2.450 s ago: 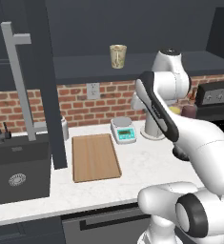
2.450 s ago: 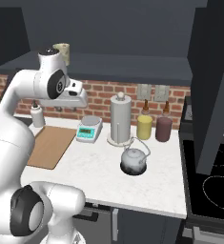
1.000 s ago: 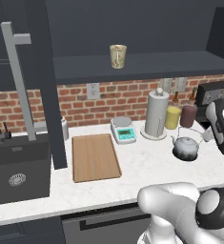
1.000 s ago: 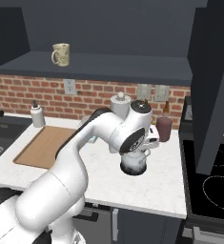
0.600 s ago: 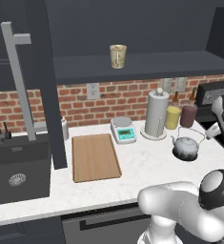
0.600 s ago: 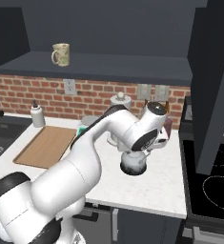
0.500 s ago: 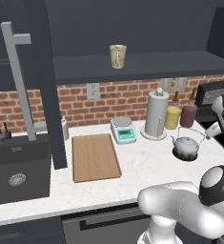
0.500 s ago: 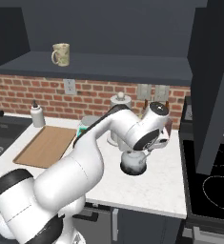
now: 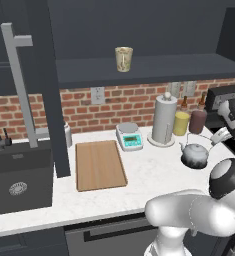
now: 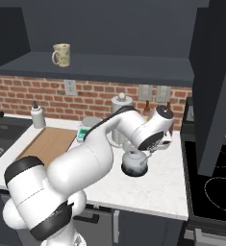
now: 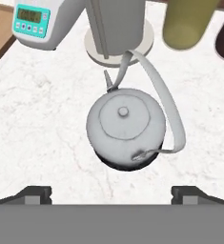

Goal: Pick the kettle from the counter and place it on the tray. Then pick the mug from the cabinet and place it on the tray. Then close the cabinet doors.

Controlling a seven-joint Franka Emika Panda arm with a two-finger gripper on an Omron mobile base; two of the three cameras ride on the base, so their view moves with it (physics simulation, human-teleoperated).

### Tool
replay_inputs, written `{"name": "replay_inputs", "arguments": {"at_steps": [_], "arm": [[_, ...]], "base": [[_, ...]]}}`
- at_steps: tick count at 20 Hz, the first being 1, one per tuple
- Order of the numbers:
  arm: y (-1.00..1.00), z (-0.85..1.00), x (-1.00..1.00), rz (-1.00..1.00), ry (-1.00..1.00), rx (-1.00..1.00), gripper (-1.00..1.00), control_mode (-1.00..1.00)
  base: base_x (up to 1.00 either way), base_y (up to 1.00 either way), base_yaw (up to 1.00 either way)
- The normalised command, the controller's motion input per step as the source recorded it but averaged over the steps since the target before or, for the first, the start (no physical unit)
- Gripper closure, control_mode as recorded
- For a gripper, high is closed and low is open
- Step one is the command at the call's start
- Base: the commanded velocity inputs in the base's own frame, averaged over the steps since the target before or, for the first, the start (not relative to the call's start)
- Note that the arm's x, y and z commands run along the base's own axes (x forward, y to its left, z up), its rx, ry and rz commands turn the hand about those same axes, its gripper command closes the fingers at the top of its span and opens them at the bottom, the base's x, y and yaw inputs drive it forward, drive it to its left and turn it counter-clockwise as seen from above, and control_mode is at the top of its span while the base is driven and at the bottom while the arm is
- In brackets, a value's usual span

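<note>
The small squat silver-grey metal kettle sits on the white speckled stone counter, centre of the hand view, its thin arched handle fallen to the right. We hover our gripper above it, fingers spread wide and grasping nothing. We judge the first step in hand: descend, close on the handle, then carry it to the flat light-brown wooden tray at left.

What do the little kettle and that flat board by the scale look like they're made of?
The kettle looks like brushed metal: silver-grey, dull sheen, thin band handle. The board looks like light wood with a matte finish: pale brown with faint lengthwise grain. Both are rendered, so this goes by look alone.
</note>
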Motion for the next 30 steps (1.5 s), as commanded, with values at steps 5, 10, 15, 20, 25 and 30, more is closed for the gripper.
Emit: {"name": "replay_inputs", "arguments": {"at_steps": [5,10,15,20,25,30], "arm": [[-0.17,-0.11,0.18,0.00,0.00,0.05,-1.00,-1.00],[-0.27,-0.07,0.09,0.00,0.02,0.05,-1.00,-1.00],[-0.16,-0.12,0.15,0.00,0.03,0.03,-1.00,-1.00],[-0.01,-0.17,0.17,0.00,0.04,0.01,-1.00,-1.00],[-0.04,-0.16,0.17,0.01,0.00,0.03,-1.00,-1.00],[0.00,-0.18,0.08,0.01,0.00,0.03,-1.00,-1.00]], "base": [[0.00,0.00,0.00],[0.00,0.00,0.00],[0.00,0.00,0.00],[0.00,0.00,0.00],[0.00,0.00,0.00],[0.00,0.00,0.00]]}}
